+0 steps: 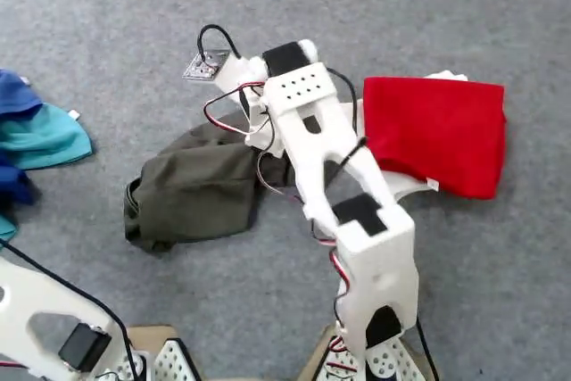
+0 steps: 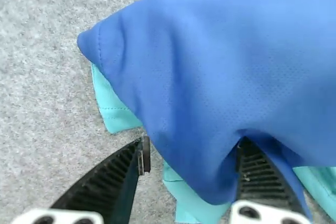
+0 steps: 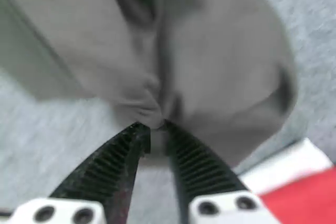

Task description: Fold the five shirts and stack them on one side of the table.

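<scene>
An olive-grey shirt point(image 1: 192, 189) lies crumpled at the table's middle. My right gripper point(image 1: 252, 124) is at its far edge, and in the right wrist view the gripper point(image 3: 155, 128) is shut, pinching a fold of that shirt point(image 3: 210, 77). A folded red shirt point(image 1: 437, 131) lies on a white shirt point(image 1: 406, 186) at the right. At the left edge a blue shirt point(image 1: 13, 95) lies over a teal shirt point(image 1: 45, 136). My left gripper point(image 2: 191, 148) stands open, with a hanging corner of the blue shirt point(image 2: 226, 66) between its fingers, above the teal shirt point(image 2: 113, 111).
The table is covered in grey felt point(image 1: 464, 24). The right arm's white links point(image 1: 357, 220) cross the middle from the near edge. Part of the left arm point(image 1: 53, 318) shows at the near left corner. Bare felt lies along the far side and near right.
</scene>
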